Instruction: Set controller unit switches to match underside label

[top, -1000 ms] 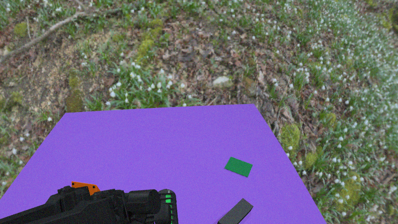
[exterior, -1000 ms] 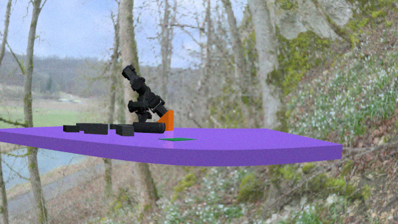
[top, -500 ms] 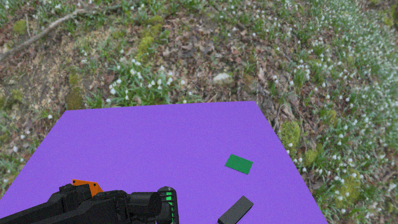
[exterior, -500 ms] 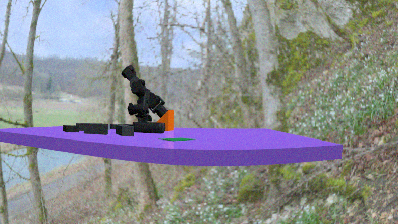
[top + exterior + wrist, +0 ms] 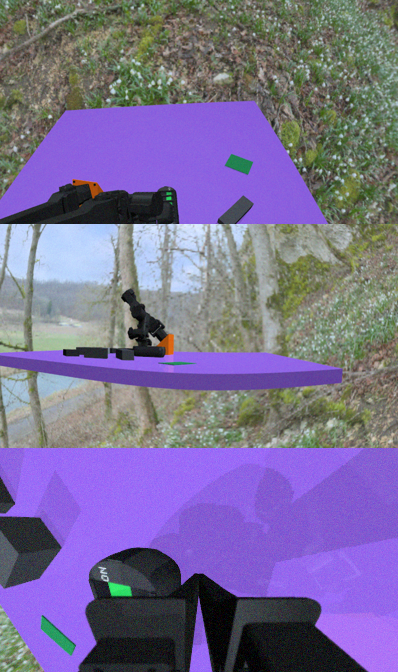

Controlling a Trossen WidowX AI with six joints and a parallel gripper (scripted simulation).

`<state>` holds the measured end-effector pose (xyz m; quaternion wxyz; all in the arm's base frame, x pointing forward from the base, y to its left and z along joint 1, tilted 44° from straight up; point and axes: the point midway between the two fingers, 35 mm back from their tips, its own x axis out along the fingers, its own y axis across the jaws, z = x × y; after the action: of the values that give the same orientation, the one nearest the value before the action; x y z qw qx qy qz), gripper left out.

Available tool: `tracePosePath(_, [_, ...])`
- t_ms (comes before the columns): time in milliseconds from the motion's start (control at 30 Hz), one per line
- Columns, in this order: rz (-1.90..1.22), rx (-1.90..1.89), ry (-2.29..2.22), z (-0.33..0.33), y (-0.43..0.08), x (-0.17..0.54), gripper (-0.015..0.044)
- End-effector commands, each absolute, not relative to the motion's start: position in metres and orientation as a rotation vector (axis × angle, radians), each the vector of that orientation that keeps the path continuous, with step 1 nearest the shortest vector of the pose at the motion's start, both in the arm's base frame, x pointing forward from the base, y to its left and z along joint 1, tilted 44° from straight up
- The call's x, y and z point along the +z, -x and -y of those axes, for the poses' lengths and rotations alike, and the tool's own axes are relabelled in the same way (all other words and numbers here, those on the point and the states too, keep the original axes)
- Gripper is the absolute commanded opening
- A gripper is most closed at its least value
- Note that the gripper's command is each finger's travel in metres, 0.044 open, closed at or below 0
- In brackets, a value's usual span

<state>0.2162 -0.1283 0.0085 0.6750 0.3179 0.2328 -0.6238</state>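
The dark grey controller unit (image 5: 175, 209) (image 5: 151, 351) (image 5: 142, 559) sits flat on its base on the bench (image 5: 133, 144) (image 5: 250, 363). Its rounded end with ON print shows in the wrist view. In the top view, two green switch ends and part of a third show near that end; the arm hides the other switches. The underside label is out of sight. My gripper (image 5: 143, 344) (image 5: 198, 577) is shut and empty. It points down low at the unit's top in the exterior view; whether it touches a switch cannot be told.
A dark block (image 5: 236, 210) (image 5: 125, 354) and a flat green plate (image 5: 238, 164) (image 5: 177, 363) (image 5: 57, 638) lie to the right of the unit in the top view. Further dark blocks (image 5: 95, 353) (image 5: 70, 352) lie to the left in the exterior view. An orange bracket (image 5: 96, 190) (image 5: 169, 345) stands behind the unit.
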Motion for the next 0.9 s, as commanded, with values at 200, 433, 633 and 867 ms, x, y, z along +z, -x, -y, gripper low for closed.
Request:
tracePosePath(200, [-0.525,-1.398,-0.719,0.129,-0.223,0.008,0.0000])
tracePosePath(433, [-0.525,-1.398,-0.719,0.129,-0.225,0.008,0.0000])
tracePosePath(633, [-0.525,-1.398,-0.719,0.130,-0.226,0.008,0.0000])
tracePosePath(867, [-0.525,-1.397,-0.719,0.131,-0.234,0.008,0.0000])
